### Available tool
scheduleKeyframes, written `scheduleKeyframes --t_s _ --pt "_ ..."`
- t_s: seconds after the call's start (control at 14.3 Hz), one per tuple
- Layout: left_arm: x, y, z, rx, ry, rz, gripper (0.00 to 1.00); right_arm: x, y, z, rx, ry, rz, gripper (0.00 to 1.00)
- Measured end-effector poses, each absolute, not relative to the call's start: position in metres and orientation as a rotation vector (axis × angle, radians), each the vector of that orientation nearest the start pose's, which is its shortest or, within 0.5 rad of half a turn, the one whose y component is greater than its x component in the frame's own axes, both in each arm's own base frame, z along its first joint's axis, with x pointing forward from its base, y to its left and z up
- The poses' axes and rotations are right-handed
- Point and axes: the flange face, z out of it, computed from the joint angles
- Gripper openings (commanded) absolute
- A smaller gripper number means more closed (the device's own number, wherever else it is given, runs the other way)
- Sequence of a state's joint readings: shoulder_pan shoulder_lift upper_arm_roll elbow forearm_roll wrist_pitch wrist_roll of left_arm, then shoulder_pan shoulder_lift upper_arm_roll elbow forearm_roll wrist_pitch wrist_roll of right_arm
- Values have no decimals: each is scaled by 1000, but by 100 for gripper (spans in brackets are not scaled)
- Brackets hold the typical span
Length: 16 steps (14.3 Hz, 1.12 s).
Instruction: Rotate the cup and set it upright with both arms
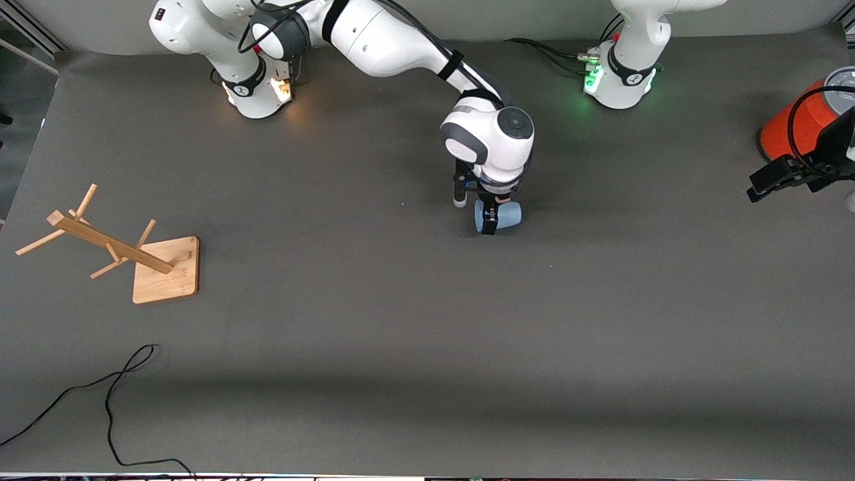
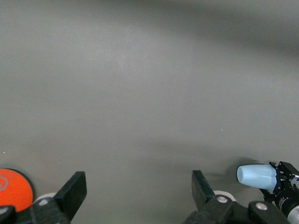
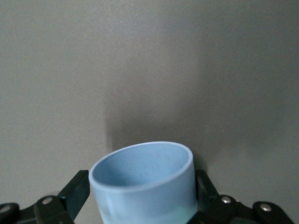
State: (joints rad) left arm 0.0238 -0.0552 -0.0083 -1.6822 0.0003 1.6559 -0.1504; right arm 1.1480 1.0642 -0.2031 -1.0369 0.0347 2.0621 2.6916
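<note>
The pale blue cup (image 1: 505, 215) lies on its side on the grey mat in the middle of the table, its mouth toward the right arm's end. My right gripper (image 1: 474, 214) comes straight down on it, open. One finger (image 1: 489, 224) stands on each side of the cup's wall. In the right wrist view the cup's rim (image 3: 140, 161) fills the space between the fingers (image 3: 77, 189). My left gripper (image 1: 761, 185) waits open at the left arm's end of the table, nothing between its fingers (image 2: 74, 189). From there the cup (image 2: 257, 175) shows beside the right gripper.
A large orange-red can (image 1: 798, 127) with a grey lid stands by the left gripper. A wooden peg rack (image 1: 120, 250) on a square base sits toward the right arm's end. A black cable (image 1: 110, 394) trails near the front edge.
</note>
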Motion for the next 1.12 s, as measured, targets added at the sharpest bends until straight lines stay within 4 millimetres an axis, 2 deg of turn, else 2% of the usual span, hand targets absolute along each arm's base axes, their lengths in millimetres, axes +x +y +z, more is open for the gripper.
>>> scheduleKeyframes --t_s 0.21,0.35,0.56,0.7,0.84,0.91,0.98,1.12 --pt "544 8 609 -3132 -260 -45 100 409 661 195 -2094 2295 -235 100" --pt "544 8 610 -3132 -260 -46 100 411 663 213 -2091 2295 -238 100" --pt "544 8 610 -3132 -260 -46 100 409 660 283 -2147 2290 -239 100" --pt "544 8 610 -3132 -260 -46 100 408 649 345 -2216 2257 -224 100" --pt "544 8 610 -3132 -260 -46 100 413 626 407 -2351 2164 -208 100" --pt "544 8 610 -3132 -260 -46 100 423 605 435 -2435 2110 -197 100" --pt "544 8 610 -3132 -260 -46 100 439 580 459 -2508 2057 -180 100" --pt "544 8 610 -3132 -260 -46 100 480 516 503 -2642 1938 -124 100"
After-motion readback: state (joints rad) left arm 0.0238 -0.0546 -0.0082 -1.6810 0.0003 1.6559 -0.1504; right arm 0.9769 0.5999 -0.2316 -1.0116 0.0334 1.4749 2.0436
